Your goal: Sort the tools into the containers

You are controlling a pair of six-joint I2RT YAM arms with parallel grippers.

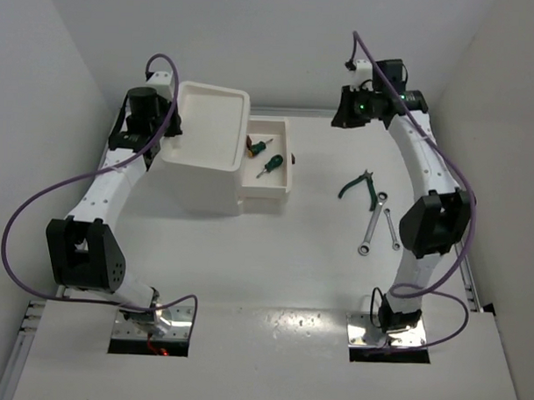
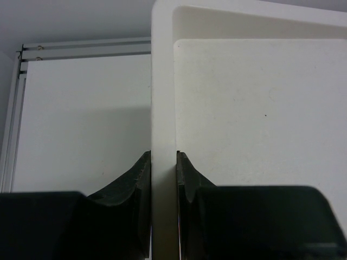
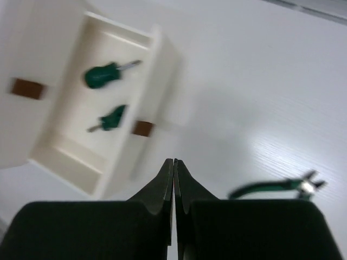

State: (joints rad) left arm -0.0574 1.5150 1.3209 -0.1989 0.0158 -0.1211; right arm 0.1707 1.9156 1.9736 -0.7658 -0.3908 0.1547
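The left gripper [image 2: 162, 158] is closed narrow on the left rim of the cabinet's tray top [image 2: 255, 135]. One finger sits outside the wall and one inside, pinching it. The right gripper [image 3: 173, 162] hangs in the air above the surface [image 1: 318, 254], its fingers pressed together with nothing between them. Below it and to one side, a drawer [image 3: 65, 154] stands pulled out of the white cabinet [image 1: 202, 185]. To the other side, green-handled pliers [image 3: 274, 188] lie on the surface, well apart from the drawer.

Several things could go wrong. If the left gripper slips off the rim, the cabinet looks light enough to slide or tip when a tool is dropped in or the drawer is pushed. If the right gripper comes down closed, it would shove the pliers away rather than take them. The wrenches lie flat and thin, so fingers may skid off them.

Counted:
- Two green screwdrivers [image 1: 260, 148] in the drawer.
- One pair of green-handled pliers.
- Two silver wrenches [image 1: 371, 226] just beside the pliers.
- One open drawer.
- Two dark red handles [image 3: 26, 88].

No second pair of pliers can be made out for certain.
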